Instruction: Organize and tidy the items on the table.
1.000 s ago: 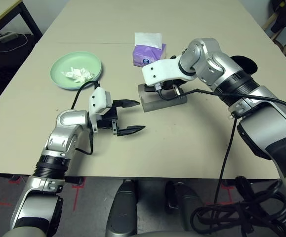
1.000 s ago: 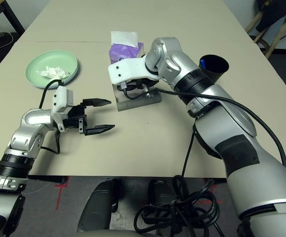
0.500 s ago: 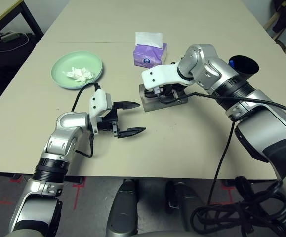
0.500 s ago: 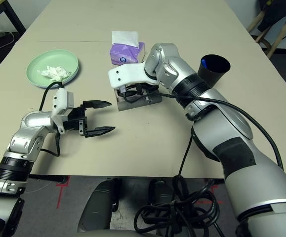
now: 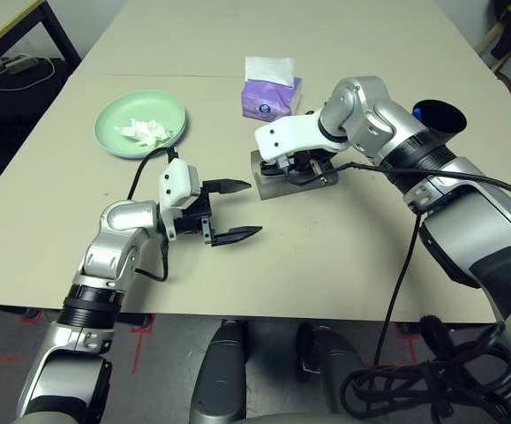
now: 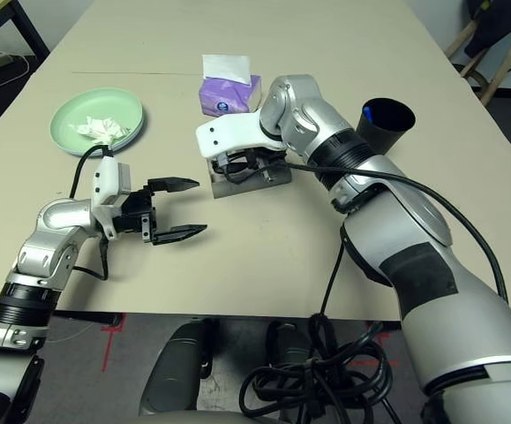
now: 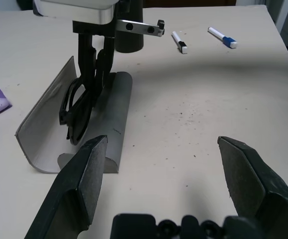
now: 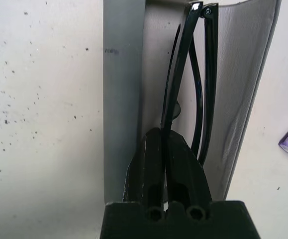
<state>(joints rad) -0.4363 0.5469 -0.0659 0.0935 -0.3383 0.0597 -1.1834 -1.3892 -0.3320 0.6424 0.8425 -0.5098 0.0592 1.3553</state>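
The right gripper (image 8: pixel 169 142) points steeply down into the open grey glasses case (image 7: pixel 115 102), its fingers (image 7: pixel 91 59) pressed together and clamped on the black sunglasses (image 7: pixel 75 112). The sunglasses stand folded on edge in the trough of the case, between the rounded grey body and the raised lid flap. The case sits near the middle of the counter (image 5: pixel 326 265), just in front of the purple tissue box (image 5: pixel 271 95) (a white tissue stands up from its slot).

The left gripper (image 5: pixel 229 211) hovers level above the counter, a little nearer the robot than the case and to its left, pointing toward the right. Its fingers (image 7: pixel 79 186) are spread wide apart with nothing between them; the left wrist view looks straight past them at the case and the right arm's fingers.

At the far left of the counter lies a mint green plate (image 5: pixel 114 115) with a crumpled white tissue (image 5: pixel 146 132) on it. A black cup (image 6: pixel 386 124) stands upright on the far right, beyond the right forearm; something blue shows inside it. In the left wrist view two small pens lie on the bare counter beyond the case: a white one with a blue cap (image 7: pixel 222 37), and another with a dark tip (image 7: pixel 179 42), well apart from each other.
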